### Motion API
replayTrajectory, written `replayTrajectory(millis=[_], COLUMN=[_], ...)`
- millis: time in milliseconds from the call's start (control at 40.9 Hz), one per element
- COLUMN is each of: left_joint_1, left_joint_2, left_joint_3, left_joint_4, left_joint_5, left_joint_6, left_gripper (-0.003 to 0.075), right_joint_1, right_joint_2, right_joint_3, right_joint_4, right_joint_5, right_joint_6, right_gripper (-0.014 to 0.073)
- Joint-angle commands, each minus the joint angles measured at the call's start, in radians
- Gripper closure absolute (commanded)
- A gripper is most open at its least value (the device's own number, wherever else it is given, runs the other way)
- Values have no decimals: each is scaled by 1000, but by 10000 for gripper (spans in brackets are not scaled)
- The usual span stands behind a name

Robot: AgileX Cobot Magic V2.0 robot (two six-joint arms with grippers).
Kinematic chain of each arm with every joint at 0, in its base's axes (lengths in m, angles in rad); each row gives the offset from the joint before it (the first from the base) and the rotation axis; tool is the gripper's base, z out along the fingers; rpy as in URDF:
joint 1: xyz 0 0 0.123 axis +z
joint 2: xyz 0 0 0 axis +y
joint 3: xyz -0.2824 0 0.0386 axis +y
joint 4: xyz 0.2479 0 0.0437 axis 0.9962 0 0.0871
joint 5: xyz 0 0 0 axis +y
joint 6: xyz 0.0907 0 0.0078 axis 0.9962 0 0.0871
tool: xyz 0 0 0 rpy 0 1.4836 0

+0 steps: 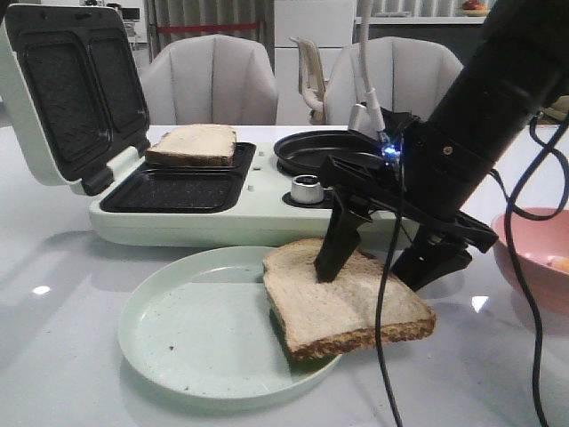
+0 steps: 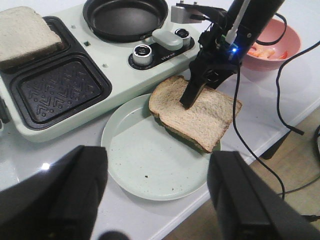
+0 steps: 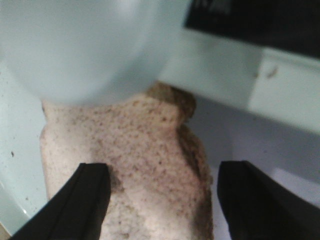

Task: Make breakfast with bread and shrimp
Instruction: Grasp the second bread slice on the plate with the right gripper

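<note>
One bread slice (image 1: 347, 302) lies on the right side of a pale green plate (image 1: 178, 338) and overhangs its rim. My right gripper (image 1: 369, 276) is open and straddles this slice's right edge: one finger rests on top of the bread (image 3: 150, 165), the other stands beside it over the table. A second bread slice (image 1: 194, 144) sits in the far cavity of the sandwich maker (image 1: 222, 218). Orange-pink shrimp (image 2: 260, 50) lie in a pink bowl (image 2: 280, 37) at the right. My left gripper (image 2: 157, 200) is open and empty, held high and back from the plate.
The sandwich maker's lid (image 1: 62, 98) stands open at the left. Its near cavity (image 2: 60, 90) is empty. A black round pan (image 1: 320, 151) and knobs (image 1: 307, 189) are on its right part. Cables (image 1: 387, 294) hang from the right arm. The table edge (image 2: 250, 150) runs close to the plate.
</note>
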Motion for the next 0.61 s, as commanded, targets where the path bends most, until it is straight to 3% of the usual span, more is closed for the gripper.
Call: replayTrajectory(millis=[0, 294, 587], left_joint_1=[-5, -5, -5], left_joint_2=[-7, -7, -7], left_joint_3=[-26, -26, -26], left_joint_4=[23, 36, 36], left_joint_5=[-73, -73, -73], left_joint_6=[-3, -3, -3], left_gripper=[230, 230, 230], right_joint_1=[-3, -3, -3], right_joint_2=[-49, -56, -177], right_joint_3=[-30, -30, -30], right_joint_4=[16, 15, 14], right_joint_5=[30, 37, 89], right_joint_6=[-15, -15, -15], right_gripper=[74, 386, 510])
